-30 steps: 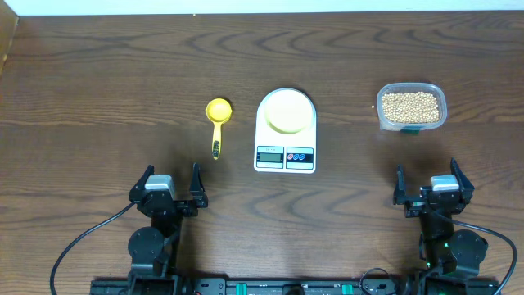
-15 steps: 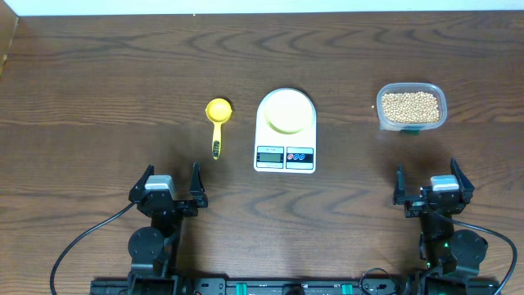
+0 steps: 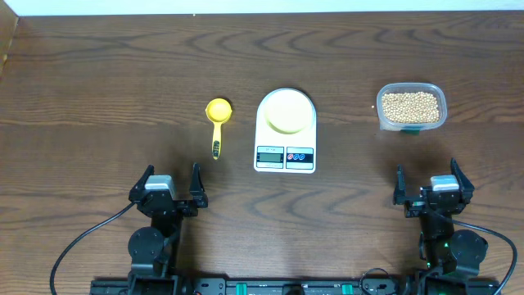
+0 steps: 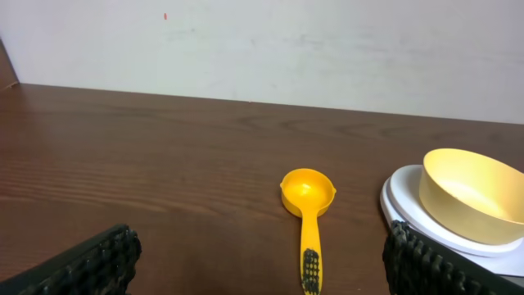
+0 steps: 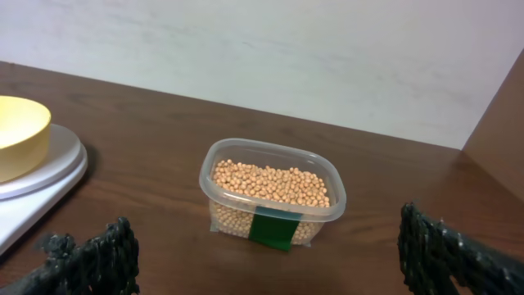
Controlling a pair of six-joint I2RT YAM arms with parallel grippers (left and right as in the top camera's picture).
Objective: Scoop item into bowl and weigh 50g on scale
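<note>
- The left fingers (image 3: 196, 184) are spread wide and hold nothing; they sit at the near left edge of the counter (image 3: 98, 82).
- The right fingers (image 3: 399, 187) are spread just as wide, also empty, at the near right edge.
- Beyond the left fingers and slightly to the right lies a bright yellow scoop (image 3: 217, 127), cup at the far end, handle pointing near, flat on the counter and apart from everything else.
- Just right of the scoop, near the middle of the counter, stands the white scale (image 3: 285, 156), with its display and two buttons along the near edge.
- The pale-yellow bowl (image 3: 286, 111) sits upright on the far part of the scale; the left wrist view shows it empty.
- Beyond the right fingers, on the far right, well apart from the scale, stands a clear plastic tub (image 5: 272, 148) with a green label (image 5: 273, 229) on its near wall.
- The tan beans (image 3: 411, 106) fill the tub nearly to its rim; none show in the bowl or the scoop.
</note>
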